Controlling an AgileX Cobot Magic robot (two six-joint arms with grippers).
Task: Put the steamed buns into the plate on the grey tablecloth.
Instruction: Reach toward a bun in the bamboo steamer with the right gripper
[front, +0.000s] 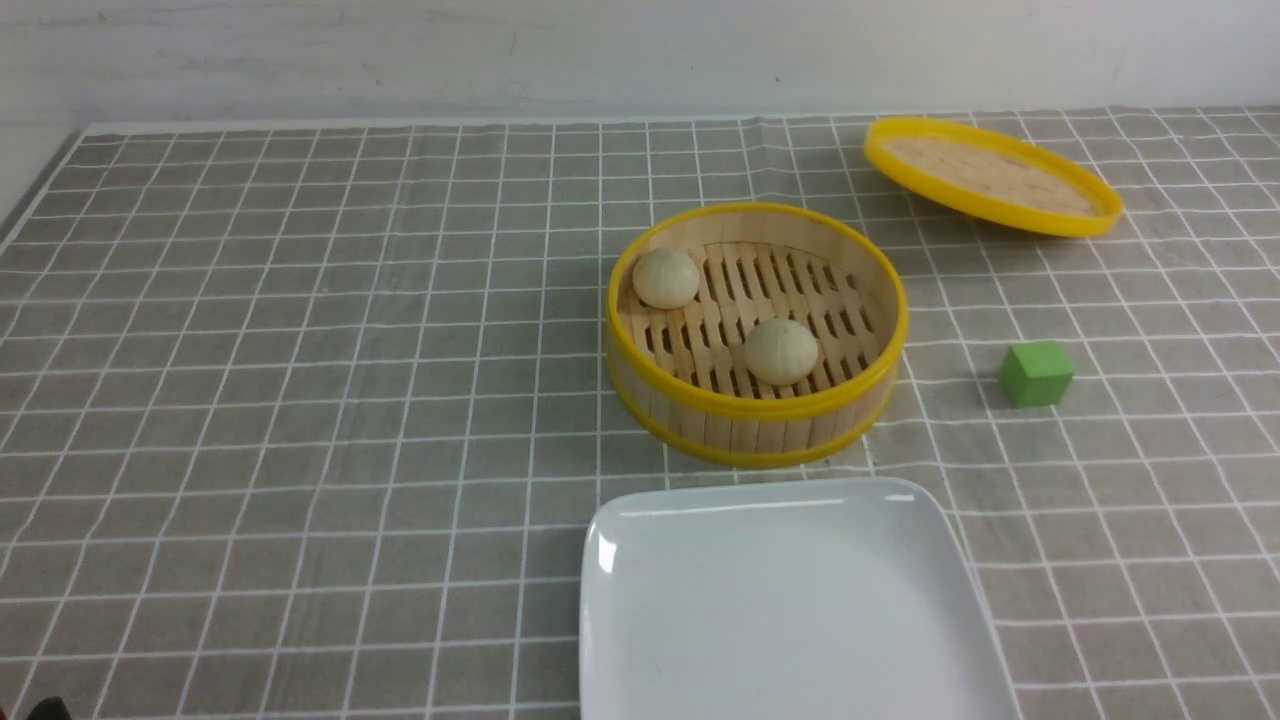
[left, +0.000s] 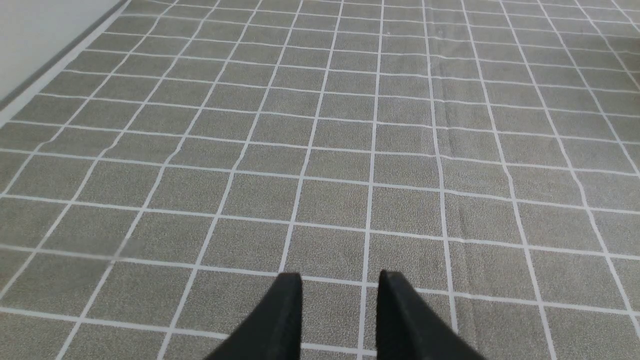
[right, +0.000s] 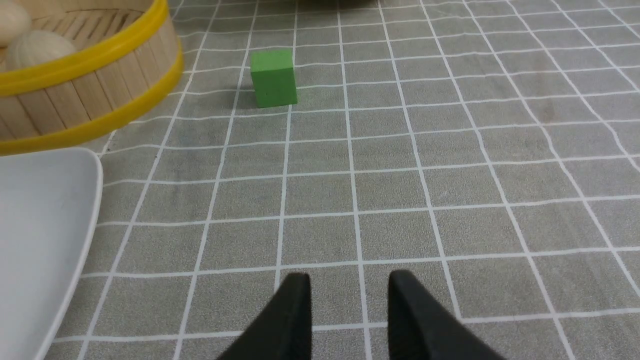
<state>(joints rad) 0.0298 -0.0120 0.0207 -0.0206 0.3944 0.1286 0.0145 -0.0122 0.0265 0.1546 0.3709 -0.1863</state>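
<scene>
The right claw hangs low over the cloth with its black jaws apart and nothing between them; the left claw stands the same way, empty, with only cloth before it. The plate lies at the near edge with nothing on it. Just behind it sits the steamer, its lid off and lying further back to the right. Both buns lie inside the steamer — one against the far-left wall, one nearer the front. They are round, so there is no long axis to line up with. From the right claw they seem to lie ahead and to its left, beyond the cube — that arm looks the nearer. No writing or label shows anywhere.
</scene>
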